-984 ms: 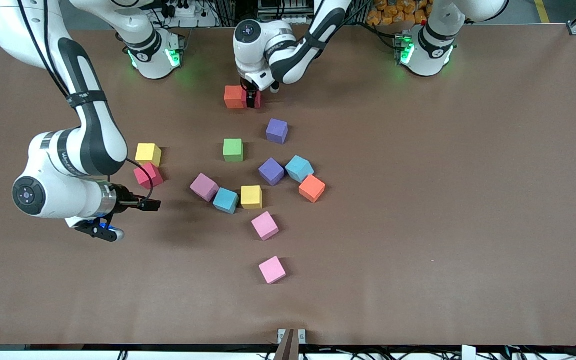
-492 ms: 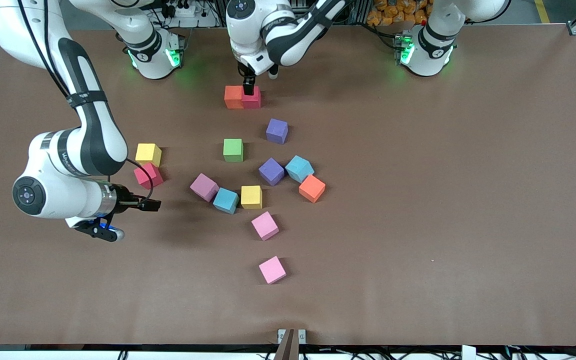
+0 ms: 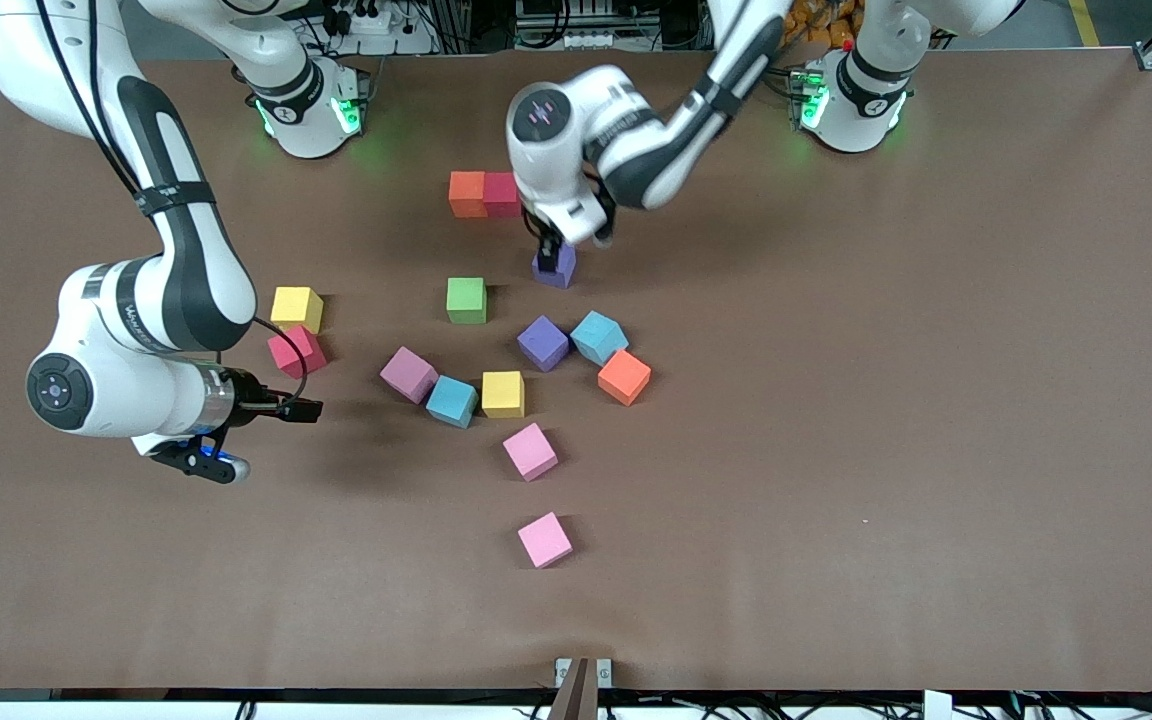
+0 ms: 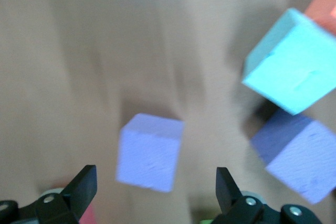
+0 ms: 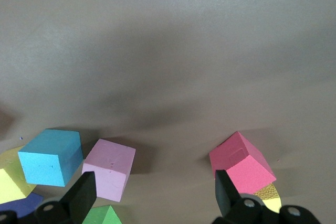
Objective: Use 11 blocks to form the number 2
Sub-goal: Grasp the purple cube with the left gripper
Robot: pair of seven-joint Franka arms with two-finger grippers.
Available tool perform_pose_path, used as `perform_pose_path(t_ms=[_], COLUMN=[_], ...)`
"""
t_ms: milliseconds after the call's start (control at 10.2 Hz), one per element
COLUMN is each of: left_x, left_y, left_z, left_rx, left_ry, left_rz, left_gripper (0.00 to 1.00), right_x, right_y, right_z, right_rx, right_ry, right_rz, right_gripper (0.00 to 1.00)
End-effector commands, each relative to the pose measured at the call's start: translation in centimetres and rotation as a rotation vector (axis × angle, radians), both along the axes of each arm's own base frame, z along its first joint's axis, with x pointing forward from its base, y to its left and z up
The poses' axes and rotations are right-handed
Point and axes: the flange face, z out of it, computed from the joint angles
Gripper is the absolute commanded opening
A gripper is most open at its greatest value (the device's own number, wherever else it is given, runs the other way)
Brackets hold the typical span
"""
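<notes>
An orange block (image 3: 468, 193) and a red block (image 3: 502, 193) lie touching, side by side, nearest the robots' bases. My left gripper (image 3: 549, 250) hangs open over a purple block (image 3: 556, 267); in the left wrist view that block (image 4: 149, 151) sits apart from the fingers (image 4: 84, 187), with nothing held. Loose blocks lie nearer the camera: green (image 3: 466, 299), purple (image 3: 543, 343), light blue (image 3: 598, 337), orange (image 3: 624, 377), mauve (image 3: 408, 374), light blue (image 3: 452, 400), yellow (image 3: 503, 394). My right gripper (image 3: 308, 408) waits open and empty beside a red block (image 3: 296, 350) and a yellow block (image 3: 297, 308).
Two brighter pink cubes (image 3: 530, 451) (image 3: 545, 540) lie nearer the camera than the cluster. The brown table (image 3: 886, 400) is bare toward the left arm's end. The right wrist view shows the mauve block (image 5: 109, 167) and the red block (image 5: 241, 162) ahead of its fingers.
My left gripper has lifted away from the red block beside the orange one and swung over the purple block. The right arm has not moved.
</notes>
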Motion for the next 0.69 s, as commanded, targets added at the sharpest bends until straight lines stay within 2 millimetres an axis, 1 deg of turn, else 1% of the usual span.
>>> perform_pose_path(t_ms=[0,98,197,295,492,590], left_x=[-1.0,-1.5,-2.1,-2.5,-3.1,-3.4], left_y=[-1.2,-1.5,-1.7,-1.5,-1.2,-1.1], left_z=[-0.3,-0.7,-1.6,-2.1,-4.2,-4.8], left_rx=[-0.033,-0.033,-0.029,-0.022,-0.008,-0.009], left_ry=[-0.028,-0.026,-0.019,-0.013,0.005,0.004], left_rz=[-0.141,-0.187,-0.217,-0.233,-0.232,-0.23], left_gripper=[1.0,1.0,1.0,1.0,1.0,1.0], right_x=[-0.2,-0.2,-0.2,-0.2,-0.2,-0.3], right_y=[1.6,1.7,1.7,1.7,1.9,2.1], right_z=[0.2,0.2,0.2,0.1,0.1,0.1], right_rx=[-0.003,-0.006,-0.007,-0.009,-0.009,-0.009], right_ry=[-0.002,-0.003,-0.005,-0.003,-0.003,-0.003], right_rz=[-0.027,-0.029,-0.03,-0.029,-0.026,-0.025], right_gripper=[1.0,1.0,1.0,1.0,1.0,1.0])
